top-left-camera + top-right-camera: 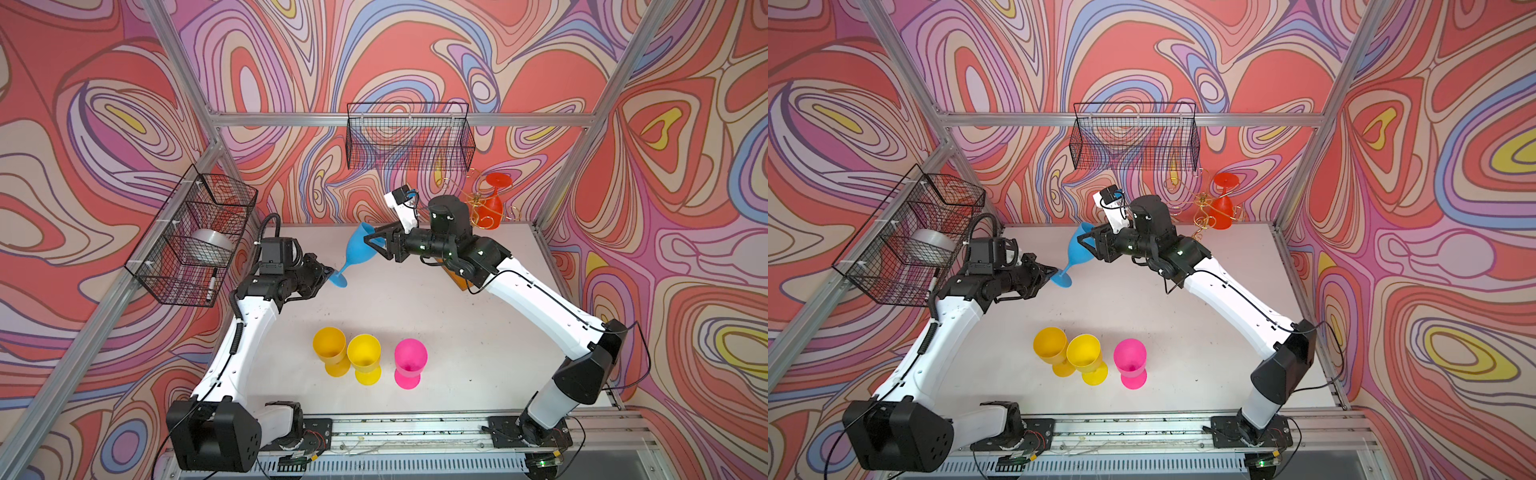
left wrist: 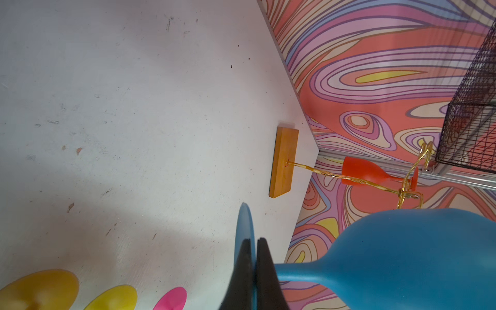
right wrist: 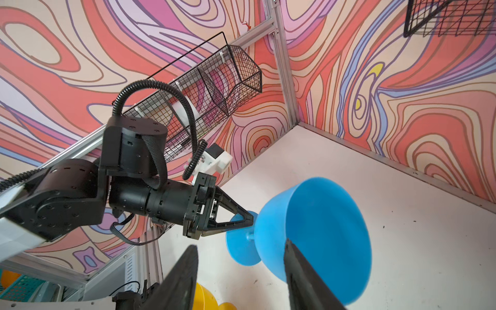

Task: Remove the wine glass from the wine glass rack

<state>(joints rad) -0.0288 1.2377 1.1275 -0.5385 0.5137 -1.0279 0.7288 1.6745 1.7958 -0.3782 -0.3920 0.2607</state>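
Blue wine glass is clamped by its foot in left gripper, off the wine glass rack. Right gripper is held unclenched at the bowl; contact unclear.

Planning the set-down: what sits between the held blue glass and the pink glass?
Nothing: bare table between the blue glass and the pink glass, in both top views.

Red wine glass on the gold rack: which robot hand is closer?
Right. The right gripper is at the blue wine glass, left of the red wine glass in a top view; the left gripper, farther left, pinches that glass's foot.
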